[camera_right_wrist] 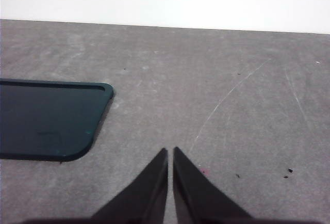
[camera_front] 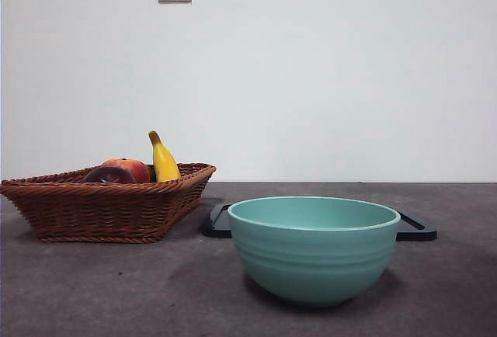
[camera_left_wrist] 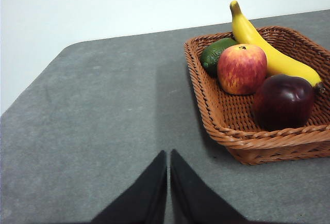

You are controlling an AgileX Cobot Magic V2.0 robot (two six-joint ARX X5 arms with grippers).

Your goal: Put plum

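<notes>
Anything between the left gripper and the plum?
In the left wrist view: bare grey table, then the near wall of the wicker basket. The plum sits just behind that wall; the left gripper is shut, short of the basket.

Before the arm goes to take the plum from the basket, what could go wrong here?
1. The plum lies against the banana and beside the apple in the wicker basket, so the jaws may push or catch a neighbour instead.
2. It sits close to the basket's near wall, so a low approach by the left gripper, now shut, might hit the rim and shift the basket.
3. It is round and glossy, so it may slip.
</notes>
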